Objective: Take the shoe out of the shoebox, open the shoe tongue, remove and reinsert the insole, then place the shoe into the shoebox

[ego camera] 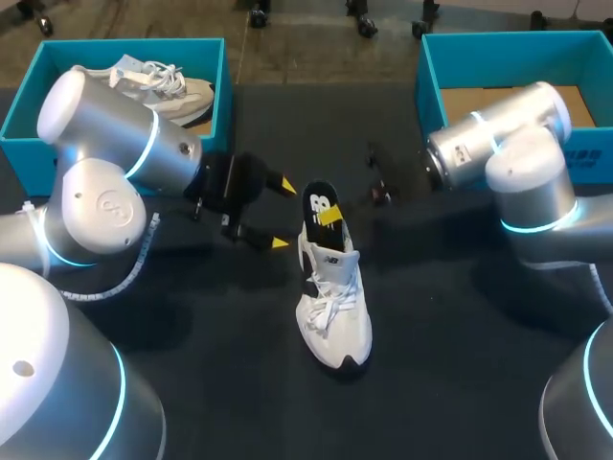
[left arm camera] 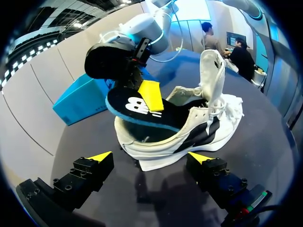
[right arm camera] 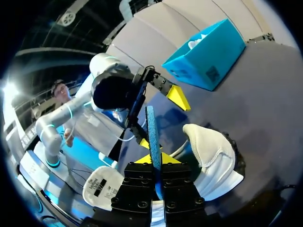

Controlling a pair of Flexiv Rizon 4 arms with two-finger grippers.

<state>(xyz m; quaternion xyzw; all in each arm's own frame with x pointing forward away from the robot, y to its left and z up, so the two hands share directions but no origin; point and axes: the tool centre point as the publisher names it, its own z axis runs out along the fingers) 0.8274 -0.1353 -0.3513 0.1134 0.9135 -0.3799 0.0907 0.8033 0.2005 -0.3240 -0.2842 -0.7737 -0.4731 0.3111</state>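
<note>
A white shoe (ego camera: 332, 309) stands on the black table, toe toward me, its tongue (left arm camera: 212, 71) pulled upright. A black insole (ego camera: 317, 209) with a blue edge sticks up out of the heel opening. My right gripper (ego camera: 329, 218) is shut on the insole's raised end. Its own view shows the insole (right arm camera: 152, 130) edge-on between the closed fingers. In the left wrist view the insole (left arm camera: 135, 108) slants over the shoe (left arm camera: 189, 135), with a right fingertip (left arm camera: 150, 96) on it. My left gripper (ego camera: 283, 214) stands open just left of the heel, fingers apart around nothing (left arm camera: 150, 158).
A teal shoebox (ego camera: 19, 115) at the back left holds a second white shoe (ego camera: 158, 81). Another teal shoebox (ego camera: 431, 67) at the back right shows a bare cardboard floor. My right arm (ego camera: 498, 144) reaches in front of that box.
</note>
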